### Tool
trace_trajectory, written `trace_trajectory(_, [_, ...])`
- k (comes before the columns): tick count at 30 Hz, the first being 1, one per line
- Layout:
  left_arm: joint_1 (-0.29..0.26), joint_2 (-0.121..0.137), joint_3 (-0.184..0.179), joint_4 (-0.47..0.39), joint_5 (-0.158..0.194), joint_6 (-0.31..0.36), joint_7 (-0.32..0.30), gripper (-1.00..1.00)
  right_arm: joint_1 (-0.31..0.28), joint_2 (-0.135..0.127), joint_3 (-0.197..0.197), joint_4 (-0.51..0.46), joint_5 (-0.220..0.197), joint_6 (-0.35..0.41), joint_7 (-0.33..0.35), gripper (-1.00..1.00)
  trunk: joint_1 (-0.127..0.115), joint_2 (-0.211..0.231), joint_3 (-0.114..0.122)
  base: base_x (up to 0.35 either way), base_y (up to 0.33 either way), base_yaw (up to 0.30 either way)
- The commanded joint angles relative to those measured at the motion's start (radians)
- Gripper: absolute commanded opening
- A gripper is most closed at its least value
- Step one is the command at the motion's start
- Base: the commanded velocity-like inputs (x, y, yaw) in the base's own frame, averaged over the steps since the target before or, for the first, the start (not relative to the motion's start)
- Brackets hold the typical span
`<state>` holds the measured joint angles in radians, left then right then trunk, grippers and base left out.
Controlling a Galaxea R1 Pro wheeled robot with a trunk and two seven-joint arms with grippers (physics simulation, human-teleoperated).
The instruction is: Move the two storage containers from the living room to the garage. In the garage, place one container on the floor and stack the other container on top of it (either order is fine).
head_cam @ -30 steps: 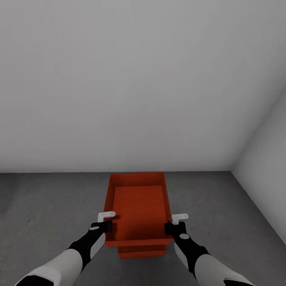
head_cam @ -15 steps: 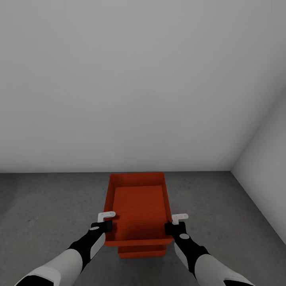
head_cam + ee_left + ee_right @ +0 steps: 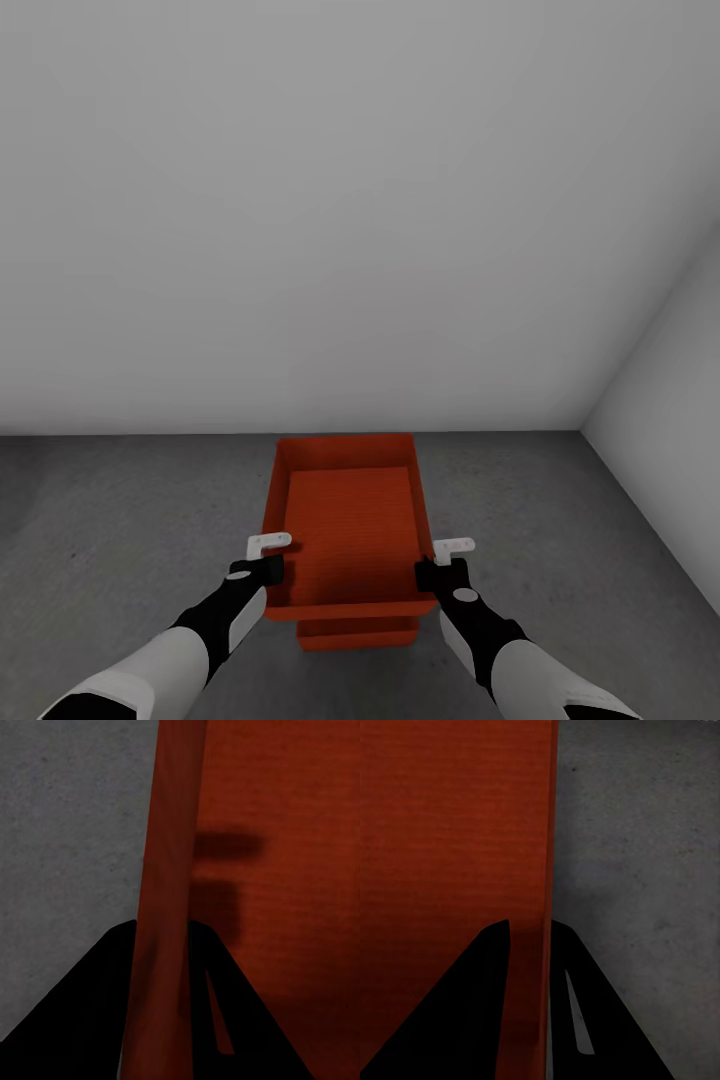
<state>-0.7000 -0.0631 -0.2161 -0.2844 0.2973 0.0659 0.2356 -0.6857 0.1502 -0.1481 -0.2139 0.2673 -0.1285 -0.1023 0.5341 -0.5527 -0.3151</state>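
Mottled dark grey concrete floor [image 3: 120,520] meets plain white walls [image 3: 340,200], with a corner at about 3 o'clock. At 6 o'clock an orange-red open-top container [image 3: 350,520] sits on a second container [image 3: 358,634], mostly hidden beneath. The left gripper [image 3: 262,568] and right gripper [image 3: 432,572] each straddle a long side wall, fingers closed on it; the fingertips are hidden
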Motion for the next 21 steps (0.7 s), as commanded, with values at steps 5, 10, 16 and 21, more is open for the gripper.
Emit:
trace_trajectory(5, [-0.001, -0.002, 0.024, -0.012, 0.010, -0.057, 0.012, -1.00, 0.000, 0.021, -0.025, 0.004, 0.006, -0.004, 0.001, -1.00, 0.000, -0.001, -0.001, 0.000, 0.000, 0.000])
trace_trajectory(10, [-0.001, -0.003, 0.024, -0.014, 0.010, -0.057, 0.010, -1.00, 0.000, 0.018, -0.025, 0.004, 0.006, -0.005, 0.001, -1.00, 0.000, -0.001, -0.001, 0.000, 0.000, 0.000])
trace_trajectory(16, [-0.001, -0.005, 0.025, -0.011, 0.009, -0.057, 0.013, -1.00, 0.000, 0.017, -0.025, 0.004, 0.006, -0.005, 0.000, -1.00, 0.000, -0.001, -0.001, 0.000, 0.000, 0.000])
trace_trajectory(21, [-0.001, -0.005, 0.026, -0.013, 0.009, -0.055, 0.013, -1.00, 0.000, 0.017, -0.025, 0.004, 0.006, -0.005, -0.002, -1.00, 0.000, -0.001, -0.001, 0.000, 0.000, 0.000])
